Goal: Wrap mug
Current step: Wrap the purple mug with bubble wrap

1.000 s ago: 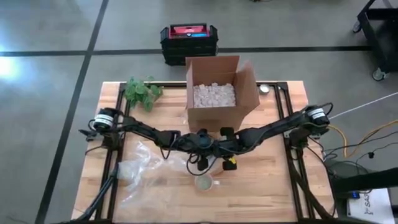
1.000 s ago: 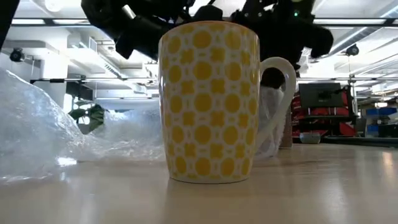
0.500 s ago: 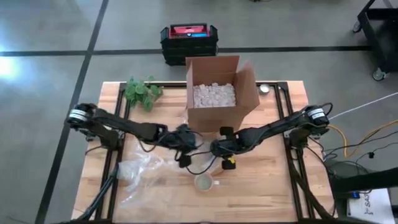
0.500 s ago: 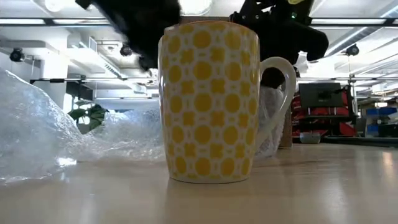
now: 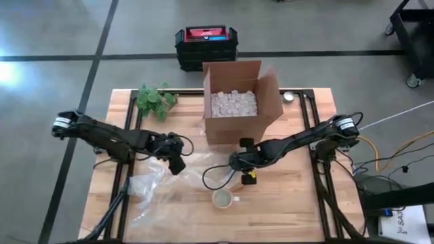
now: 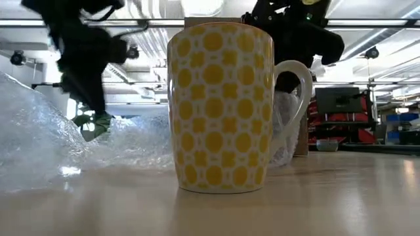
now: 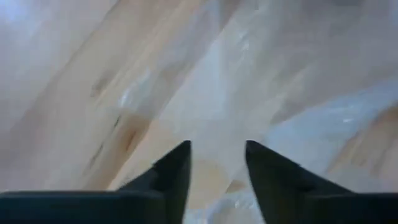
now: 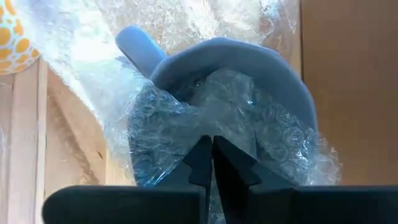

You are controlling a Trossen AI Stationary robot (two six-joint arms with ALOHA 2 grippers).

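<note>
Pinching crinkly bubble wrap stuffed into a grey mug, the right tool sits pressed together just near of the cardboard box of white packing peanuts. Left tool, spread, hovers over clear film at the worktop's left.

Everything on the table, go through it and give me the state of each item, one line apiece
Yellow mug: upright, unwrapped, bare on the table.
Blue mug: stuffed with bubble wrap, right gripper shut on the wrap.
Cardboard box: open, packing peanuts inside.
Loose bubble wrap sheet: spread on the table.
Left gripper: open, above the sheet.
</note>
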